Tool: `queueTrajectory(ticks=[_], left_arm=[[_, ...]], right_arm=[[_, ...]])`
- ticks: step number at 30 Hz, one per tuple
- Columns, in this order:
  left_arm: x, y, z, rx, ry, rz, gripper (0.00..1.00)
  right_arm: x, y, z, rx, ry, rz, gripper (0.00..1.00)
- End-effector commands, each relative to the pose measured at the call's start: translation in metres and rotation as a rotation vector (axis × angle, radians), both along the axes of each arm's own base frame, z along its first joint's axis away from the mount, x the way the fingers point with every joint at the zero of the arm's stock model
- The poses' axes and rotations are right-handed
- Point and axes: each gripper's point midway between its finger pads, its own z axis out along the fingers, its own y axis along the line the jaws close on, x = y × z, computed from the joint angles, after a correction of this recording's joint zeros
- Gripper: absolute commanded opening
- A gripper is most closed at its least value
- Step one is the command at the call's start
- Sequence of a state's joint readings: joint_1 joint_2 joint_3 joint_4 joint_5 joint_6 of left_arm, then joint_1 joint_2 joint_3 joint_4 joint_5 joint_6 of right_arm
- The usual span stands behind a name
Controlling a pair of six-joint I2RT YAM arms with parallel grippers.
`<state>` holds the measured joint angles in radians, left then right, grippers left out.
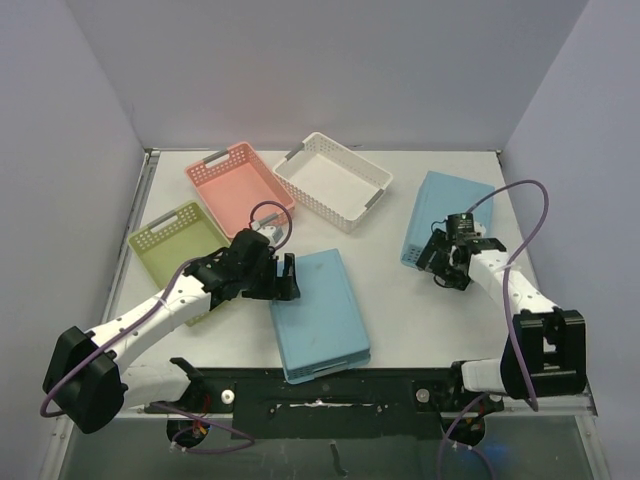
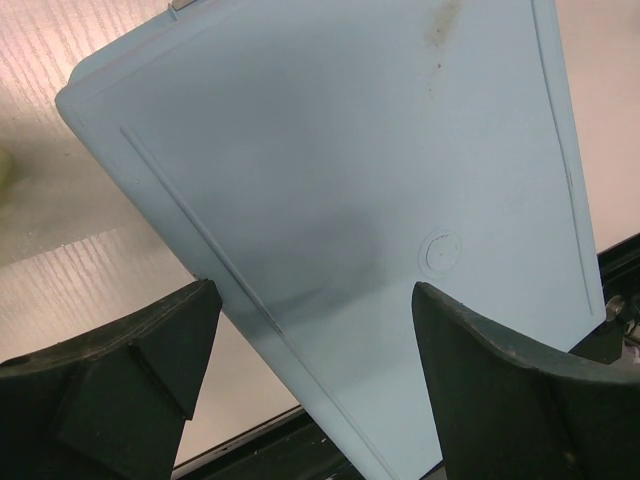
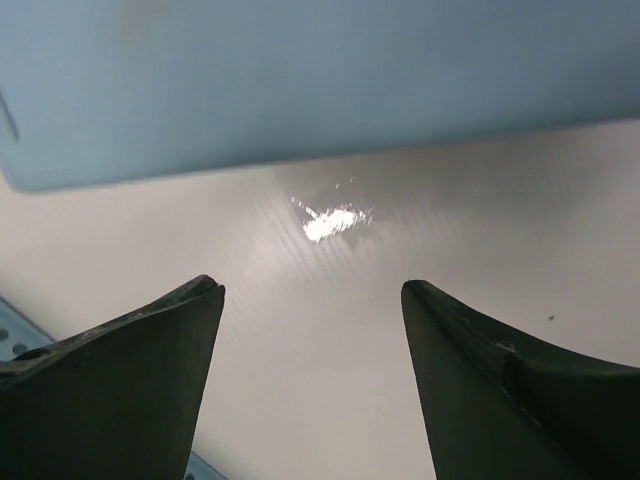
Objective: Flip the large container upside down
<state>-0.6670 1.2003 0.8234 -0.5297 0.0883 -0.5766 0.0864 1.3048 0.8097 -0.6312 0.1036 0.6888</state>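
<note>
The large light-blue container lies bottom-up on the table near the front edge. Its flat underside fills the left wrist view. My left gripper is open at the container's left long edge, with nothing held; in the left wrist view its jaws stand wide apart over that edge. My right gripper is open and empty over bare table, just in front of a smaller blue container. That container's flat side shows at the top of the right wrist view, beyond the gripper.
A green basket sits under the left arm. A pink basket and a white basket stand at the back. The table's dark front rail runs just below the large container.
</note>
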Motion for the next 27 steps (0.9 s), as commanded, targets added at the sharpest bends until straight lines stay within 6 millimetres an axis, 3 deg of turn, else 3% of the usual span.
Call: queueTrajectory(ticks=[1,6,9,12,15,21,25,27], left_arm=[[0.007,-0.012,0.015,-0.036,-0.047,-0.049,0.79],[0.0,-0.01,0.016,-0.026,-0.04,-0.076,0.79],[-0.001,-0.013,0.018,-0.039,-0.041,-0.085,0.79],[-0.003,-0.017,0.022,-0.059,-0.038,-0.096,0.79],[-0.004,-0.019,0.024,-0.068,-0.038,-0.101,0.79],[-0.009,-0.029,0.02,-0.103,-0.008,-0.133,0.79],[-0.014,-0.044,0.02,-0.133,0.006,-0.167,0.79],[-0.015,-0.051,0.022,-0.144,0.003,-0.178,0.79]], right_arm=[[0.063,-0.031,0.018,-0.032,-0.134,-0.053,0.73],[0.124,-0.099,0.039,-0.113,-0.179,-0.136,0.73],[0.151,-0.122,0.048,-0.083,-0.201,-0.164,0.73],[0.154,-0.115,0.06,-0.058,-0.215,-0.151,0.73],[0.138,-0.094,0.068,-0.034,-0.256,-0.121,0.74],[0.095,-0.06,0.04,0.058,-0.231,-0.071,0.74],[0.084,-0.039,0.036,0.065,-0.226,-0.003,0.74],[0.085,-0.043,0.035,0.044,-0.228,-0.002,0.74]])
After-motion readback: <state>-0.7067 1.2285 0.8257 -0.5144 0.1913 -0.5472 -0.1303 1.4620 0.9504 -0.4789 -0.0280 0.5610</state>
